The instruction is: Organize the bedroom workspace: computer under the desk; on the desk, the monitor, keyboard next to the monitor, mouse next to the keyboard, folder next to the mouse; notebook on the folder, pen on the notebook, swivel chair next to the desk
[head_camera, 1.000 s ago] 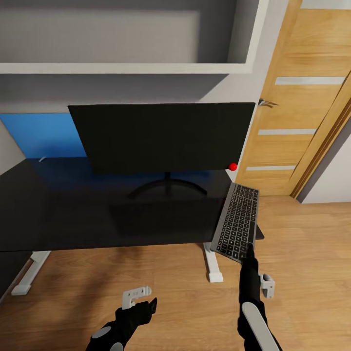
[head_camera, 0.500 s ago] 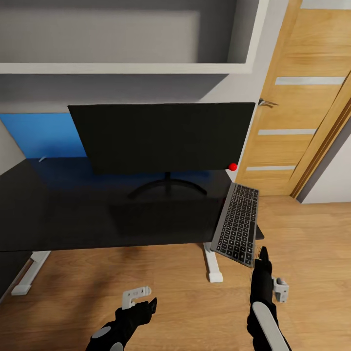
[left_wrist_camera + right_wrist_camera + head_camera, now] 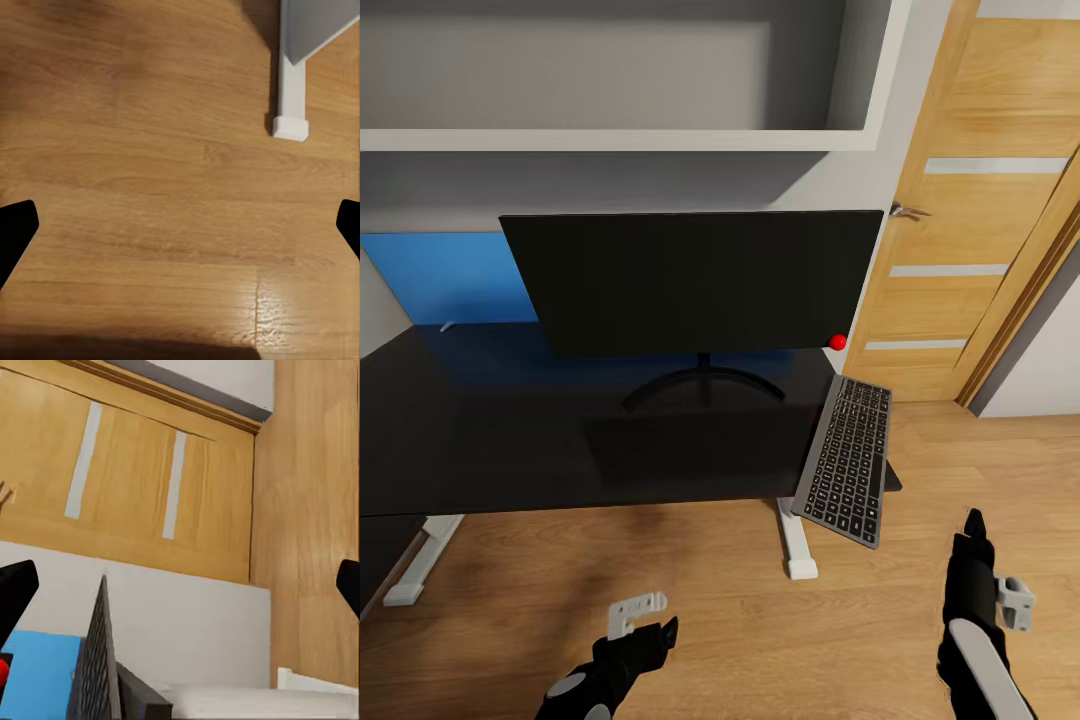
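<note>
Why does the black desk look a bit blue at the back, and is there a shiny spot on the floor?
Head view: the glossy desk mirrors the blue wall panel behind it, and faintly the monitor; soft shadows lie on the floor under the desk edge. Left wrist view: a pale glare patch shines on the floor planks, and a dark shadow band crosses the frame's lower edge.

Light wood plank floor (image 3: 880,620), glossy. Grey wall (image 3: 660,185) with a white-edged shelf box (image 3: 630,140) above. Blue wall panel (image 3: 445,275) at left. Wood door (image 3: 980,230) at right: four pale horizontal strips, metal handle (image 3: 905,211), wood frame.
</note>
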